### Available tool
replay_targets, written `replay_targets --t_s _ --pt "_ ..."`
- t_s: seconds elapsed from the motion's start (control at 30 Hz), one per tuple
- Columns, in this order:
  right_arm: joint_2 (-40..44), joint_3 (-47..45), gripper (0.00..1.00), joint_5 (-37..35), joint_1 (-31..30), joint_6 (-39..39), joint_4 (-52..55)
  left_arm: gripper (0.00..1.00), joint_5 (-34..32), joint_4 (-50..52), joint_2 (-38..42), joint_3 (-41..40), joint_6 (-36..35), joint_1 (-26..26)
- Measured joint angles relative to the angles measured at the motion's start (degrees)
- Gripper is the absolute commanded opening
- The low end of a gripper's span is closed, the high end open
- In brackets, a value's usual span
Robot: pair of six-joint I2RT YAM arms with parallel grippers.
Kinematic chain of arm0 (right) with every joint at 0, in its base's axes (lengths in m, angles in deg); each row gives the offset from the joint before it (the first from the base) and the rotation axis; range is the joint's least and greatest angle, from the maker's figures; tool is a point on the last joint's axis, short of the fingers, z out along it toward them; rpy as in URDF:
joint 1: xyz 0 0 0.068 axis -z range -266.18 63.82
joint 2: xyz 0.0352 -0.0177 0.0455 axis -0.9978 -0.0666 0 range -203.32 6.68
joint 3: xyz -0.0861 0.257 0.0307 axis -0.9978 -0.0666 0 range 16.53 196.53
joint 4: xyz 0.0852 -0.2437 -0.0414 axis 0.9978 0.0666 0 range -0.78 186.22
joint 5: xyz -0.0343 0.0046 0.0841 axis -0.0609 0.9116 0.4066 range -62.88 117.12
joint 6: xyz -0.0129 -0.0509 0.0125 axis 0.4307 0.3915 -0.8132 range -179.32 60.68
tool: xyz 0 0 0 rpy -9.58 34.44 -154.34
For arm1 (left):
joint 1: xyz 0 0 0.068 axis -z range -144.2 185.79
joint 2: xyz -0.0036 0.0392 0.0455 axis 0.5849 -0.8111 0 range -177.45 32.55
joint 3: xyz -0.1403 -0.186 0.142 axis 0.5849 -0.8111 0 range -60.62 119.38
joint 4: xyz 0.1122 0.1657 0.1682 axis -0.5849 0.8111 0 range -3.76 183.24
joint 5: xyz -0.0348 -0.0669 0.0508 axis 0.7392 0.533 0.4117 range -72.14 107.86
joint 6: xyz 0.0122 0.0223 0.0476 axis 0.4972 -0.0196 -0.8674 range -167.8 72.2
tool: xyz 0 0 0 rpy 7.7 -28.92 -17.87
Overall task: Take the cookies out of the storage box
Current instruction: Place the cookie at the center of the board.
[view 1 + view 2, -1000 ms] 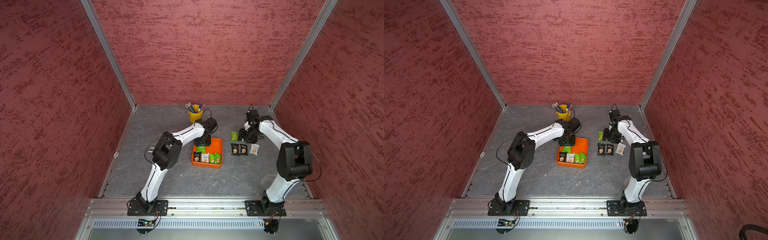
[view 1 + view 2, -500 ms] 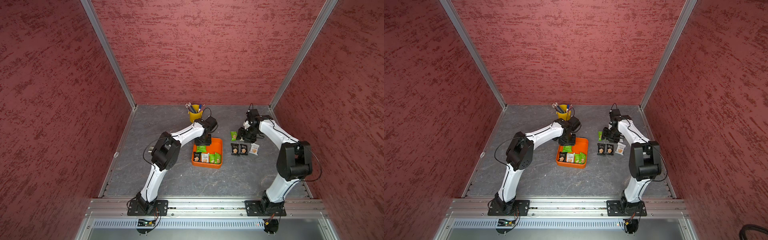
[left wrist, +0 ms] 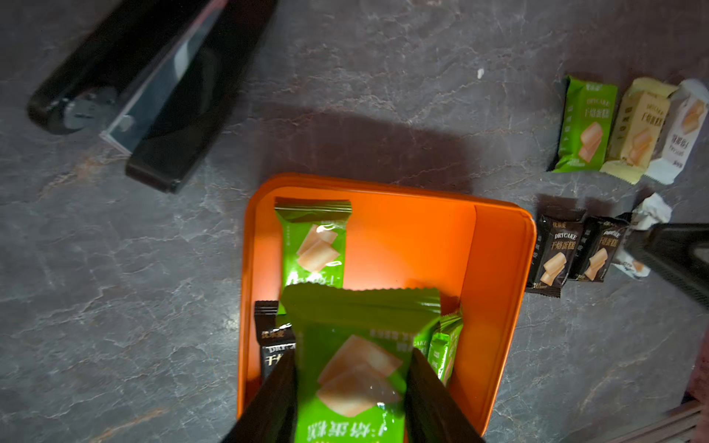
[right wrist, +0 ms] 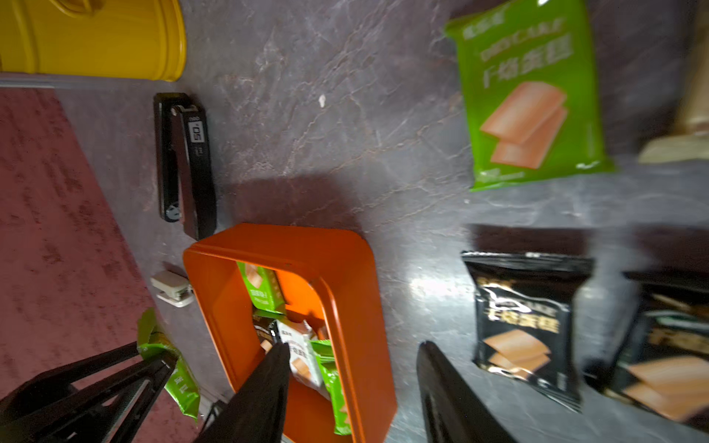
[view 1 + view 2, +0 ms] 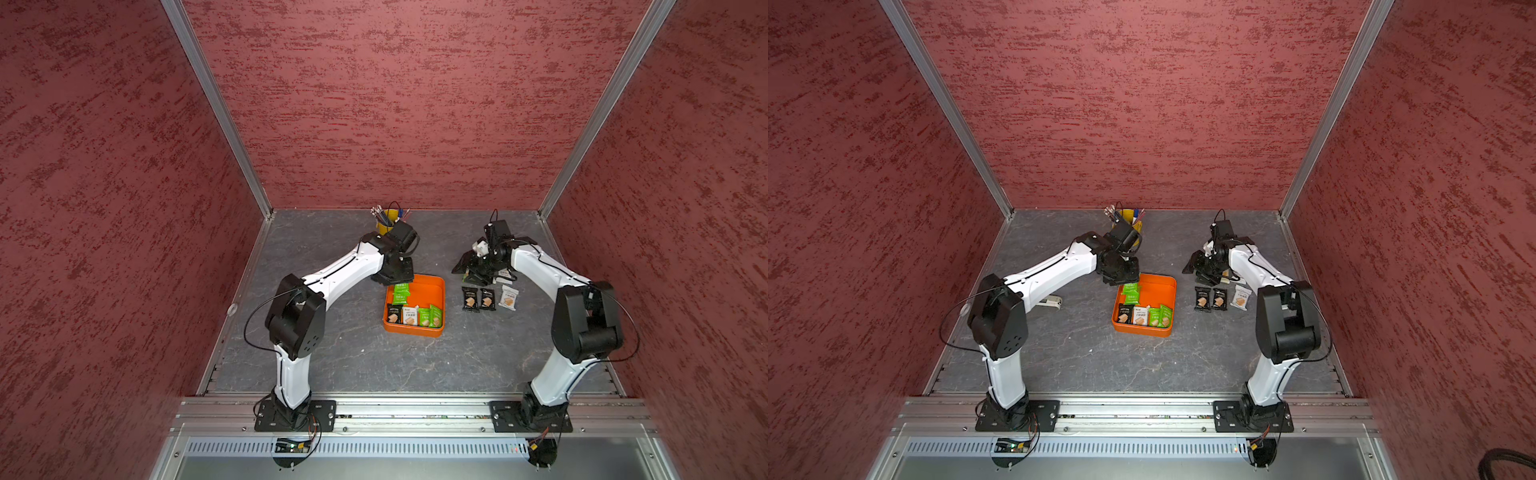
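The orange storage box (image 5: 441, 291) (image 5: 1172, 291) lies mid-table. My left gripper (image 3: 351, 356) (image 5: 395, 276) is shut on a green cookie packet (image 3: 356, 368) (image 4: 180, 379), held raised over the box's back-left corner. Inside lie another green packet (image 3: 312, 245) and, in both top views, a front row of black, white and green cookies (image 5: 411, 316) (image 5: 1144, 316). My right gripper (image 4: 353, 345) (image 5: 467, 270) stands open and empty over the table right of the box. Two black packets (image 5: 478, 298) and a white one (image 5: 509, 297) lie on the table there, with a green one (image 4: 527, 96) behind.
A yellow pen bucket (image 5: 386, 222) stands at the back, right behind the left wrist. A black stapler (image 3: 145, 88) lies behind the box, and a small white stapler (image 5: 1050, 301) lies left of it. Cream and white packets (image 3: 638, 130) sit beside the green one.
The left arm's elbow has swung left and toward the front, and its gripper with the green packet has risen. The right arm has shifted left.
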Motion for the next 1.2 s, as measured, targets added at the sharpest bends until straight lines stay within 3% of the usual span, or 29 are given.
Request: replay_targets --t_s 0.2,0.53,1.07,1.2 --pt "1.77 -6.36 0.58 5.46 -1.51 -8.96 -10.75 0.46 2.34 -2.62 4.17 -7.32 -0.96 -9.18" --pt "6.05 -10.67 0.58 6.97 -3.93 -18.97 -21.86 0.46 3.93 -6.1 4.94 -15.54 -5.66 -20.39" --pt "9.79 -11.26 0.58 4.42 -6.12 -22.1 -22.53 0.46 1.49 -9.31 -0.57 -16.2 -10.6 -21.27" --pt "10.34 -11.26 0.58 3.85 -6.16 -21.66 -21.64 0.51 0.44 -9.33 -1.29 -16.22 -10.84 -21.07"
